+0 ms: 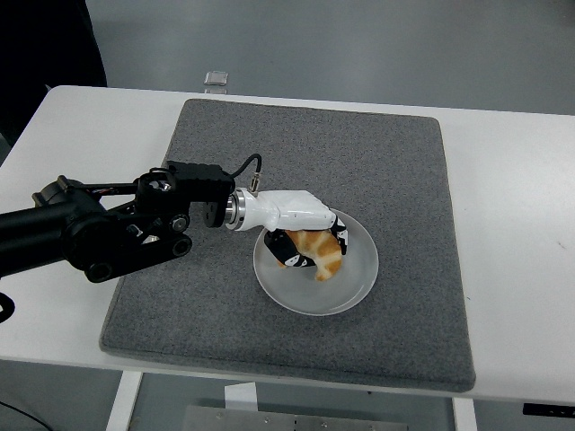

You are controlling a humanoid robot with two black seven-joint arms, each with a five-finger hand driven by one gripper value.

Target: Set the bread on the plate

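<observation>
— Bread first: where does it sit?

— Golden-brown, croissant-shaped bread [319, 252] is over the round, pale translucent plate [359, 287], toward the plate's ten o'clock side. Whether it rests on the plate or hangs just above it, I cannot tell.

— And the hand?

— White-shelled left hand [305, 235] on the black left arm [99, 235] reaches in from nine o'clock. Its dark fingers [340, 235] are curled around the bread, pinching it from above and both sides.

— What lies beneath?

— Square grey felt mat [386, 162] covers the middle of the white table [521, 180]; the plate sits on the mat, slightly toward six o'clock of its centre.

— Anything else?

— Small clear plastic object [216, 79] at the table's far edge, twelve o'clock of the arm, well apart from the plate.
</observation>
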